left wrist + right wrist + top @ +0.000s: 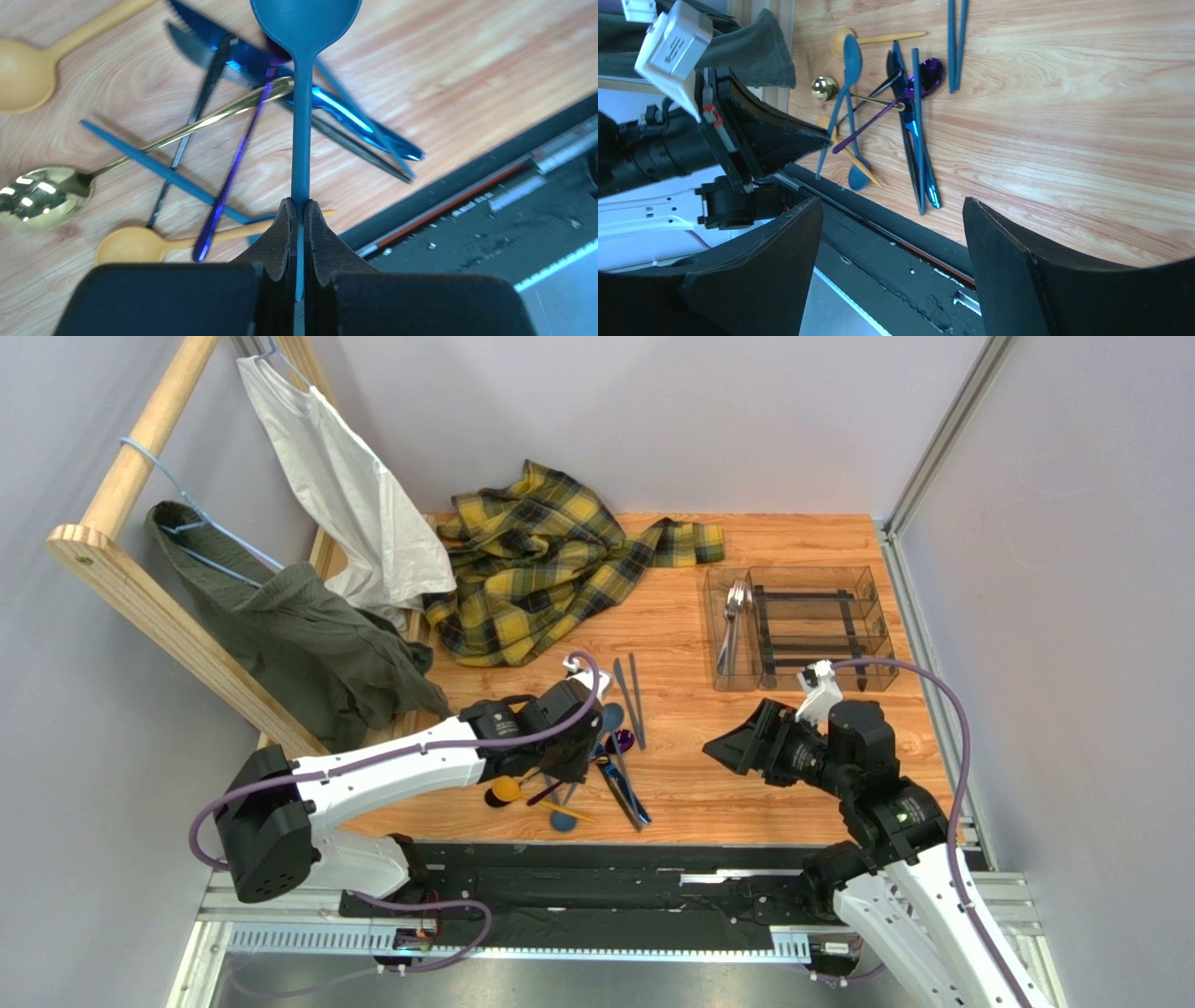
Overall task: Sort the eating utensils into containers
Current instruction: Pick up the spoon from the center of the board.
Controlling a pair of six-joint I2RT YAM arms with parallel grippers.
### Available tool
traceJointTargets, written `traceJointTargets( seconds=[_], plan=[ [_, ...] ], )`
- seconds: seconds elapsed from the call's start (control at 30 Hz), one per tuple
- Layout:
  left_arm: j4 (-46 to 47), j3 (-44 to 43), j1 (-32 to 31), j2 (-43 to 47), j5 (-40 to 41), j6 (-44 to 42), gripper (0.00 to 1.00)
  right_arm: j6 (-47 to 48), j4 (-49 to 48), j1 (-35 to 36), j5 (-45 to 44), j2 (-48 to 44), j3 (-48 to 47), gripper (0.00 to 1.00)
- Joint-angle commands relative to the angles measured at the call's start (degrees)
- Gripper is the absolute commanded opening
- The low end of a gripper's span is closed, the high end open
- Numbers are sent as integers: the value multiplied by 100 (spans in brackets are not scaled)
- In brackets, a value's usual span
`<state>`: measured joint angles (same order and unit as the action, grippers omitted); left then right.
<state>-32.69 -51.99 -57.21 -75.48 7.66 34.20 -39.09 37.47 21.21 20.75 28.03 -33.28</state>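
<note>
The teal spoon is being held by the left gripper, whose fingers are pressing together on the end of its handle. The bowl is pointing away from the wrist, over the pile of utensils. Whether the spoon is hanging clear of the pile or resting on it is hard to judge from these views.

The pile is lying near the middle of the tabletop's near edge. In it, a gold spoon, two yellow spoons, a blue knife and a purple piece are crossing one another. Two teal sticks are lying side by side just beyond the pile.

The tray is sitting at the far right corner of the tabletop, well apart from the pile. Silver cutlery is lying in its leftmost compartment. The other compartments are showing only dark strips through the clear bottom.

The right gripper is hovering between the pile and the tray, above the tabletop. Its fingers are standing wide apart, gripping nothing.

A plaid cloth is lying crumpled along the far edge.
</note>
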Motion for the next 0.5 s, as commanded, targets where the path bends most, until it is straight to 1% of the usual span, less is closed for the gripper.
traceJointTargets(
  seconds=[0.0, 0.13, 0.47],
  plan=[
    [-1, -496, -545, -27, 516, -290, 0, -239, -697, 6, 403, 1, 154, 78],
    [87, -830, -1098, -195, 728, -519, 0, -423, -1083, 23, 588, 36, 330, 77],
    [281, -1252, -1758, -528, 816, -888, 0, -793, -1506, 23, 685, -70, 673, 72]
  ],
)
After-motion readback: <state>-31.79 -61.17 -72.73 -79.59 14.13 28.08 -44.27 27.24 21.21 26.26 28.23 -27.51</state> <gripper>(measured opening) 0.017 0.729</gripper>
